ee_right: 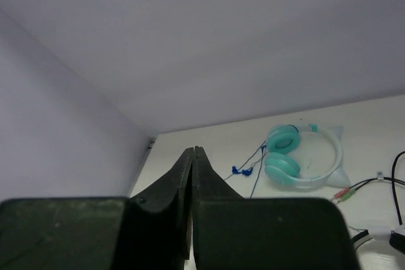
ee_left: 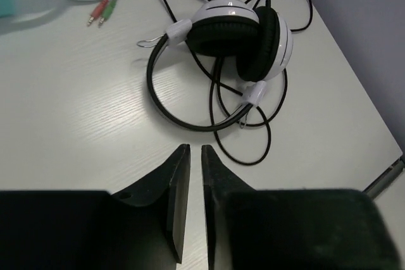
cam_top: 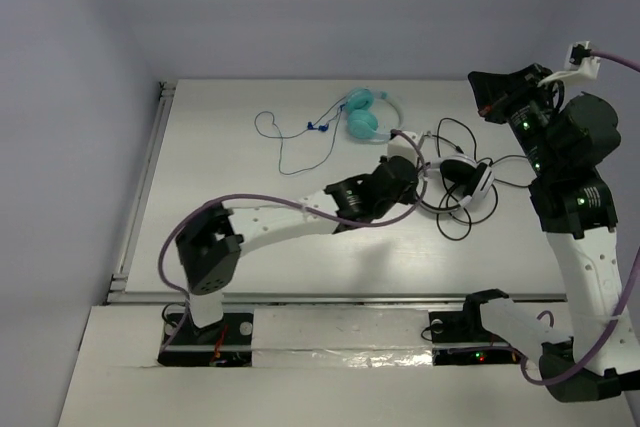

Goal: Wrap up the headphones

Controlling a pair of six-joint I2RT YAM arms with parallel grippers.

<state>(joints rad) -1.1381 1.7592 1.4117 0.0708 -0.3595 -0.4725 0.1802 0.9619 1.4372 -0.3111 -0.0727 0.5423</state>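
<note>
Wrap not started: headphones (ee_left: 234, 36) lie right of the teal headphones (cam_top: 365, 117), cable (ee_left: 252, 164) sprawled loose around them. Your left gripper (ee_left: 195, 156): slightly open, empty, aimed at them. Your right gripper (ee_right: 192, 153): closed, empty, raised.

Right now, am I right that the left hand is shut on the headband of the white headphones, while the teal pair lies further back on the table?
Not quite: the left hand is slightly open and empty, just short of the white headphones, as the left wrist view shows. The teal pair does lie further back on the table.
</note>
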